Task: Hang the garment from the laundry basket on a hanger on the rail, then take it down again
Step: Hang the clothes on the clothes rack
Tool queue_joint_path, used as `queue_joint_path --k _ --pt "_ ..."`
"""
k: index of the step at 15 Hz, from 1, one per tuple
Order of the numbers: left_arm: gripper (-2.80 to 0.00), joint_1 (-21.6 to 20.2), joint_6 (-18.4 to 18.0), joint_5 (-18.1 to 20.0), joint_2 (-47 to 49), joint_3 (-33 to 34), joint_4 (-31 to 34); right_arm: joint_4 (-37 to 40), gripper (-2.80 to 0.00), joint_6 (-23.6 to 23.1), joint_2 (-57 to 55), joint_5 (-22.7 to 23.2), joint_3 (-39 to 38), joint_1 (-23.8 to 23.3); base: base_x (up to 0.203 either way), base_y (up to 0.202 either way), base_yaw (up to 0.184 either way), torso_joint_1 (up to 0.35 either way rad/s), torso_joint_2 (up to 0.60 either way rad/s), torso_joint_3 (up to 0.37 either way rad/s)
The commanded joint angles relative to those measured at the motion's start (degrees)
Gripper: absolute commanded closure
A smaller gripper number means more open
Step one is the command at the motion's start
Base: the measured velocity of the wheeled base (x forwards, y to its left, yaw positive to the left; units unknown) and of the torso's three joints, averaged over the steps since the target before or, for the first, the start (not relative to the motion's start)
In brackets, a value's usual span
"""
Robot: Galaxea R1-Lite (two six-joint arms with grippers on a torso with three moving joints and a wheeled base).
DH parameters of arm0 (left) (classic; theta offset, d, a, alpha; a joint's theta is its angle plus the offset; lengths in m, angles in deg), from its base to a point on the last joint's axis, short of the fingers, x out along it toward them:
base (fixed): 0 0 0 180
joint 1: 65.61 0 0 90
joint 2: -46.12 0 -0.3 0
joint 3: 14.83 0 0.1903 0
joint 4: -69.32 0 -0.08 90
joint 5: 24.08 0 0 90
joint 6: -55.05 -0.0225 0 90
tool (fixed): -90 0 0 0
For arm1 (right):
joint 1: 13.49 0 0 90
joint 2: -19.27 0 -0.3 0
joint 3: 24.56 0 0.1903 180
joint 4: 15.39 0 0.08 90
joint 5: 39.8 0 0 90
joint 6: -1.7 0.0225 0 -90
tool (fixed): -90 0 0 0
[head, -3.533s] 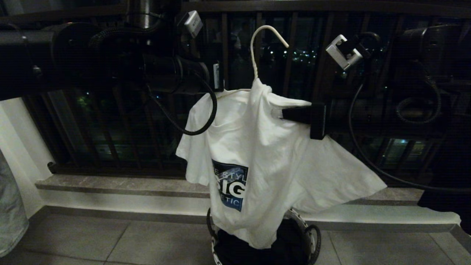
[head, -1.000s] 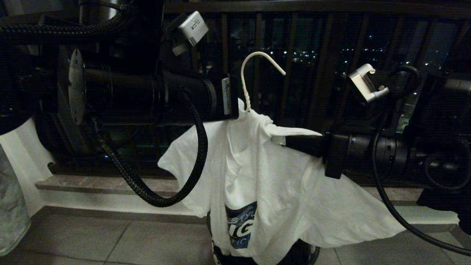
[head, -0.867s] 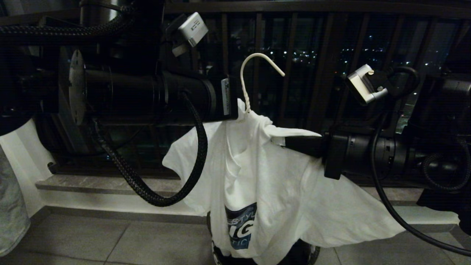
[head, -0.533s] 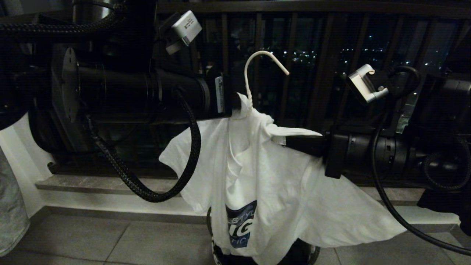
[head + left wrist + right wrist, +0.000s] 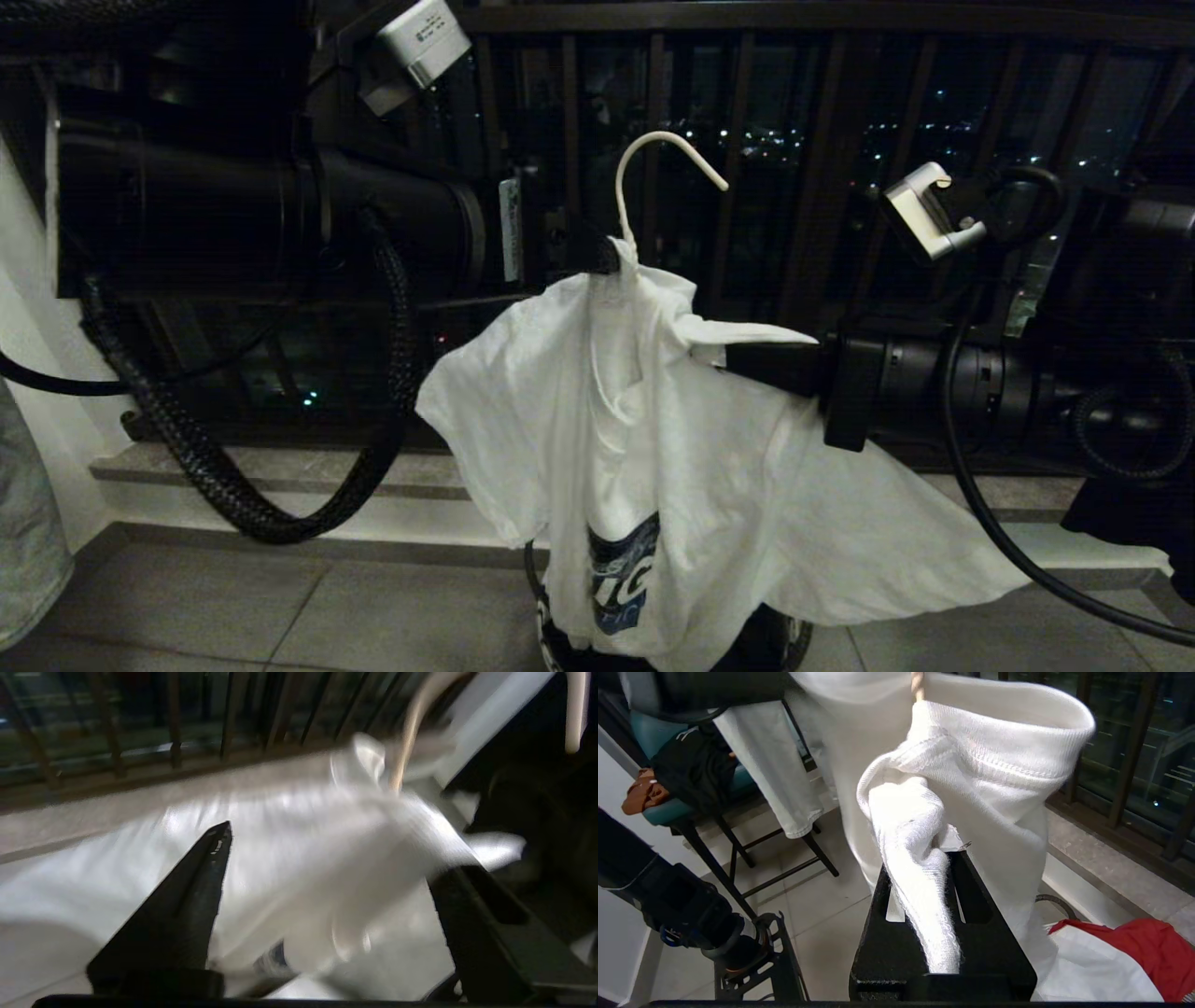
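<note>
The right claw (image 5: 934, 877) is pinched on the garment (image 5: 672, 439) at its collar; the shirt hangs on the hanger (image 5: 635, 187) above the laundry basket (image 5: 794, 639). The left claw (image 5: 327, 858) stands spread beside the hanger's neck, cloth between its tips.

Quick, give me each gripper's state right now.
Left gripper: open, holding nothing, beside the T-shirt.
Right gripper: shut on the T-shirt's collar.

You've got a white T-shirt (image 5: 672, 439) with a blue print and white letters, white wire hanger (image 5: 644, 177), black grippers, red cloth (image 5: 1134, 947), grey floor tiles (image 5: 280, 607).
</note>
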Motion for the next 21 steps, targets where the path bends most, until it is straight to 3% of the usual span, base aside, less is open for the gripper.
queue_joint_path --k 1,5,9,14,15,17,18,21 --pt "-2.8 0.04 -3.92 -1.76 0.07 -0.66 4.41 -0.24 0.0 0.1 -0.09 0.18 -0.02 -0.45 0.0 0.0 0.0 0.0 0.0 0.0" --pt "-2.8 1.41 -5.9 -11.28 2.27 -5.75 8.78 -0.24 0.0 0.1 0.09 0.18 0.07 -0.6 0.0 0.0 0.0 0.0 0.0 0.0" --pt "-2.8 2.9 -6.65 -11.61 0.74 -6.77 11.41 -0.24 0.0 0.18 0.7 0.18 0.07 -0.77 0.0 0.0 0.0 0.0 0.0 0.0" --pt "-2.8 -1.83 -8.5 -11.71 -1.73 -6.86 11.76 -1.12 0.0 1.33 0.7 0.18 0.07 -0.77 0.0 0.0 0.0 0.0 0.0 0.0" --pt "0.0 -3.3 -9.4 -11.66 -2.06 -6.88 11.93 -1.12 0.0 1.42 0.7 0.18 -0.02 -0.77 0.0 0.0 0.0 0.0 0.0 0.0" --pt "0.0 -8.02 -12.39 -9.56 -2.52 -7.67 14.22 -1.12 0.0 1.5 0.7 0.18 0.07 -0.77 0.0 0.0 0.0 0.0 0.0 0.0" --pt "0.0 -11.11 -14.34 -5.37 -2.55 -8.29 15.9 -1.12 0.0 1.57 0.7 0.18 0.06 -0.77 0.0 0.0 0.0 0.0 0.0 0.0" --pt "0.0 -23.94 -23.33 14.75 -1.31 -9.27 19.09 -1.12 0.0 1.77 0.61 0.18 0.07 -0.77 0.0 0.0 0.0 0.0 0.0 0.0"
